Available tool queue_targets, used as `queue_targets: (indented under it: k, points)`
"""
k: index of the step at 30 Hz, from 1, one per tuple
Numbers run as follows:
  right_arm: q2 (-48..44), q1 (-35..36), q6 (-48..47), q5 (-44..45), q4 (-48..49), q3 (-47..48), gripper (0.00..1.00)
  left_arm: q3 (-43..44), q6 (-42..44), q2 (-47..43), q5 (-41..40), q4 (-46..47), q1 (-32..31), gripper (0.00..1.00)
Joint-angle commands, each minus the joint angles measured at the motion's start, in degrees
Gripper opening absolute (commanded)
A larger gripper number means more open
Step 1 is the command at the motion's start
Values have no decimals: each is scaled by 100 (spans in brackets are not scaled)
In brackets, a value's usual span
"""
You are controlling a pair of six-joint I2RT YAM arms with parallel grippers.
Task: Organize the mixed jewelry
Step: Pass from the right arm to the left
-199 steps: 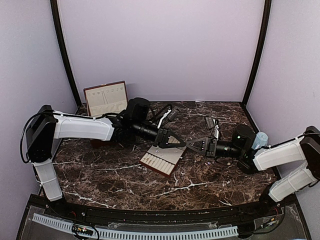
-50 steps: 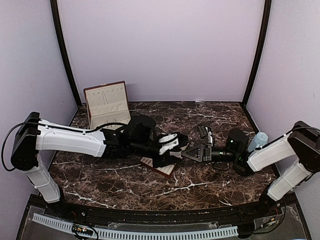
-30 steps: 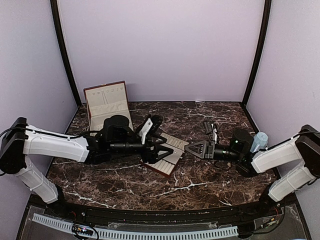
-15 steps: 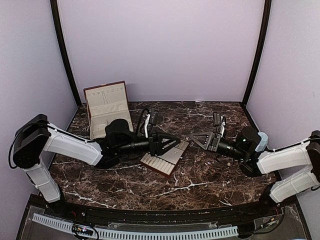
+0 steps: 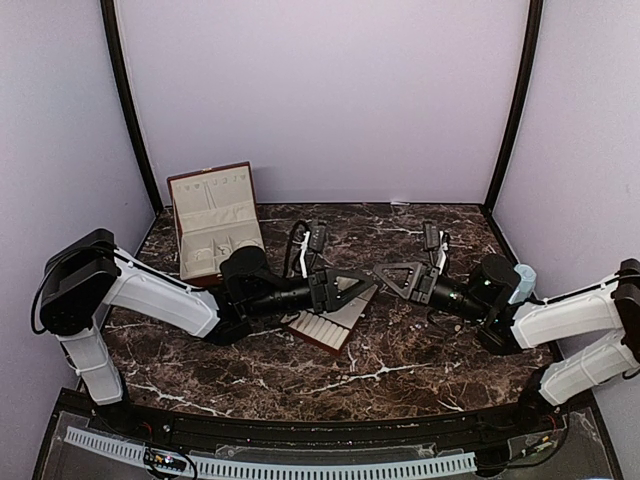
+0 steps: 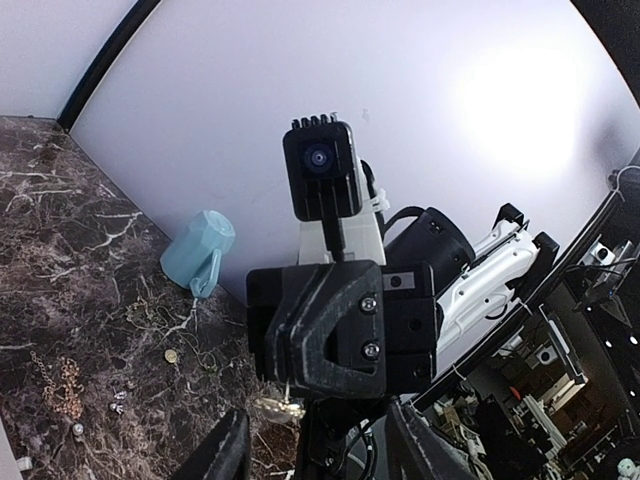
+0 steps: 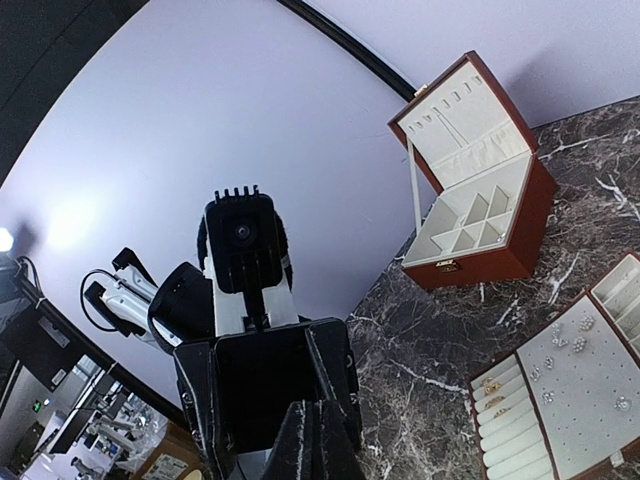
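Observation:
My left gripper (image 5: 357,284) and right gripper (image 5: 384,272) face each other tip to tip above the cream slotted tray (image 5: 322,322). In the left wrist view my own fingers (image 6: 226,452) stand apart, open, with the right gripper (image 6: 300,345) shut just ahead of them. A small silvery piece of jewelry (image 6: 279,408) hangs by a thin wire from its tips. Loose mixed jewelry (image 6: 62,376), chains and studs, lies on the marble. The right wrist view shows my shut right gripper (image 7: 320,440) before the left gripper (image 7: 265,392).
The reddish-brown box (image 5: 210,222) stands open at the back left, its cream compartments (image 7: 465,225) showing. The tray (image 7: 560,395) holds gold rings in its slots and studs on its pad. A pale blue cup (image 5: 521,278) stands at the right, by the wall.
The left gripper has lifted off the tray and turned toward the right gripper, its jaws widening. The right gripper has risen and come a little closer, staying shut.

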Motion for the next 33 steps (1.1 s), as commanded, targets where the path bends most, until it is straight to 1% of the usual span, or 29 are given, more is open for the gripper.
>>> queue_targets:
  k: [1, 10, 14, 22, 30, 33]
  points:
    - [18, 75, -103, 49, 379, 140, 0, 97, -197, -63, -196, 126, -36, 49]
    - [-6, 98, -84, 49, 456, 122, 0, 178, -339, -11, -262, 65, -54, 49]
    - [54, 106, -37, 23, 558, 105, 0, 224, -348, 24, -219, 142, -54, 43]
    - [115, 106, 4, -4, 641, 96, 0, 265, -436, 111, -190, 354, -58, 28]
    - [122, 107, 10, -4, 662, 70, 0, 273, -456, 143, -218, 467, -63, 21]
    - [140, 109, 20, -22, 688, 70, 0, 292, -447, 159, -225, 485, -62, 21]
